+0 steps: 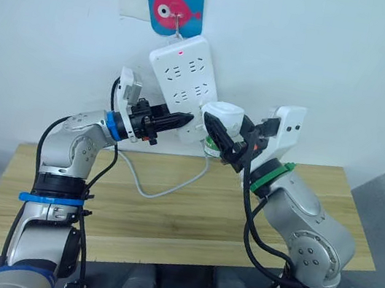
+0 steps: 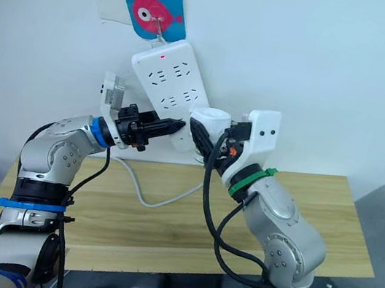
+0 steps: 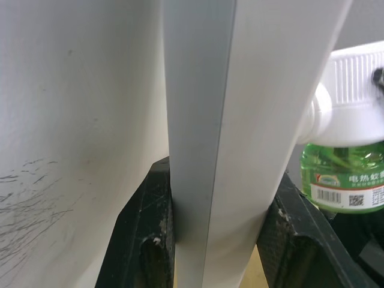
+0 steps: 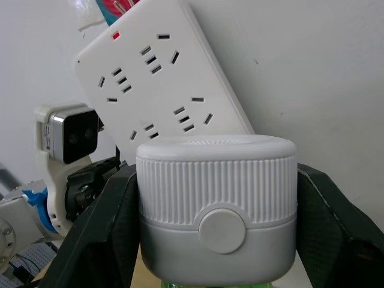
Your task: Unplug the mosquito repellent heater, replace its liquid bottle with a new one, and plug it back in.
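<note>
white ribbed plastic mosquito repellent heater [image 4: 216, 207]: upright, green bottle below | right gripper [image 1: 224, 139]: raised, clamps its sides | left gripper [image 1: 178, 121]: level, pinches long white power strip [image 1: 184, 83] edge

Right claw [image 2: 204, 140] around heater [image 2: 211, 121], left claw [image 2: 173, 126] on power strip [image 2: 169, 73].

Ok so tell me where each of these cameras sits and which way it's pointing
Head eyes: look forward and down at the table; both arms show.
Left wrist: looks along the left gripper, clamped on the power strip edge.
Right wrist: looks along the right gripper, holding the mosquito repellent heater, toward the strip's face.
Shared: both wrist views catch strip and heater; green liquid bottle hangs below the heater.
</note>
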Action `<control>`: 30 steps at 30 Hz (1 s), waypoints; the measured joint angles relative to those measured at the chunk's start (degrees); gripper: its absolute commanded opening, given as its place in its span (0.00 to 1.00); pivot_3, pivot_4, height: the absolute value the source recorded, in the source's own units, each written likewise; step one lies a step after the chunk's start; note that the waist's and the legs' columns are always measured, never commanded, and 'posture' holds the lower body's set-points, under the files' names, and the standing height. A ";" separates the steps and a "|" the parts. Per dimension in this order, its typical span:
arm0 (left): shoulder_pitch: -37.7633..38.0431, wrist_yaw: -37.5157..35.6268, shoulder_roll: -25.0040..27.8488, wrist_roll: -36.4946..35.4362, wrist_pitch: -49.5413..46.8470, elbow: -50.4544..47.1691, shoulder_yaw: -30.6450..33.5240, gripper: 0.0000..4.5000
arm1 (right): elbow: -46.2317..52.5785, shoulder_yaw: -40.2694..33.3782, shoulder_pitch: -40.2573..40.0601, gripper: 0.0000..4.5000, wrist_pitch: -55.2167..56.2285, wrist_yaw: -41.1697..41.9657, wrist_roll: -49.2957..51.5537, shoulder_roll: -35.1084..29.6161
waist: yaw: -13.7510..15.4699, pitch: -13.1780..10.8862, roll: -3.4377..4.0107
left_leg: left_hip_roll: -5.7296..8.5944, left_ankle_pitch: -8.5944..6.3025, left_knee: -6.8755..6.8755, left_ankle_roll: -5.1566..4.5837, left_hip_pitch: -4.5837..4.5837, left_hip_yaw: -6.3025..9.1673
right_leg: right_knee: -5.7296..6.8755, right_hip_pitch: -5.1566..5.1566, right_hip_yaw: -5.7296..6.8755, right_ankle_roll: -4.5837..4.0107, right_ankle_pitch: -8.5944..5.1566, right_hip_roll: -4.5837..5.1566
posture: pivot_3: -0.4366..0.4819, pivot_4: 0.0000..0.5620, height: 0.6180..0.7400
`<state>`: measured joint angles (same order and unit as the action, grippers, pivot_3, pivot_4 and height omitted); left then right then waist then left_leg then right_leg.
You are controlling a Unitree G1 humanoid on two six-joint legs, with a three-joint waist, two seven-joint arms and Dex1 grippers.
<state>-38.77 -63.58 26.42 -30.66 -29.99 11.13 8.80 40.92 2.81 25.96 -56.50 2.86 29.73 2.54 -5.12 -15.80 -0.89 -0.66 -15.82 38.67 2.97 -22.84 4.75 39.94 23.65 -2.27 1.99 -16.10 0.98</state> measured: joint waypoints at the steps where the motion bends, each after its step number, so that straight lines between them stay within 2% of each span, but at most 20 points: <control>1: -0.01 -0.07 -0.01 -0.02 0.02 0.00 -0.01 0.29 | 0.11 0.46 -0.28 0.68 0.02 0.00 0.01 -0.31 | 0.00 0.00 0.00 | 0.00 0.00 -0.01 0.00 -0.01 0.00 | -0.01 0.00 0.00 0.00 0.00 0.01 | 0.37 0.43 1.00; 15: -0.34 -0.34 -0.17 -0.14 0.16 0.01 -0.57 0.29 | 1.33 2.95 -3.52 0.68 1.30 -0.72 -1.11 -2.13 | 0.16 0.00 0.00 | 0.07 0.00 -0.09 0.00 -0.07 0.01 | -0.17 0.00 0.01 0.02 0.01 0.08 | 0.37 0.44 1.00; 30: -0.49 -0.71 -0.15 -0.80 -0.13 0.03 -0.64 0.29 | 1.49 4.84 -7.06 0.68 9.33 -0.60 -3.50 -2.56 | 0.29 -0.01 -0.01 | 0.07 0.01 -0.28 0.02 -0.08 0.01 | -0.48 -0.02 0.00 0.11 0.07 0.09 | 0.36 0.46 1.00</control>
<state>-39.26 -64.30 26.27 -31.46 -30.12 11.16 8.15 42.40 7.65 18.89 -47.17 2.26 26.23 -0.03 -4.83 -15.80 -0.90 -0.59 -15.81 38.39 2.99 -22.92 4.76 39.45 23.63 -2.27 2.10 -16.04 1.07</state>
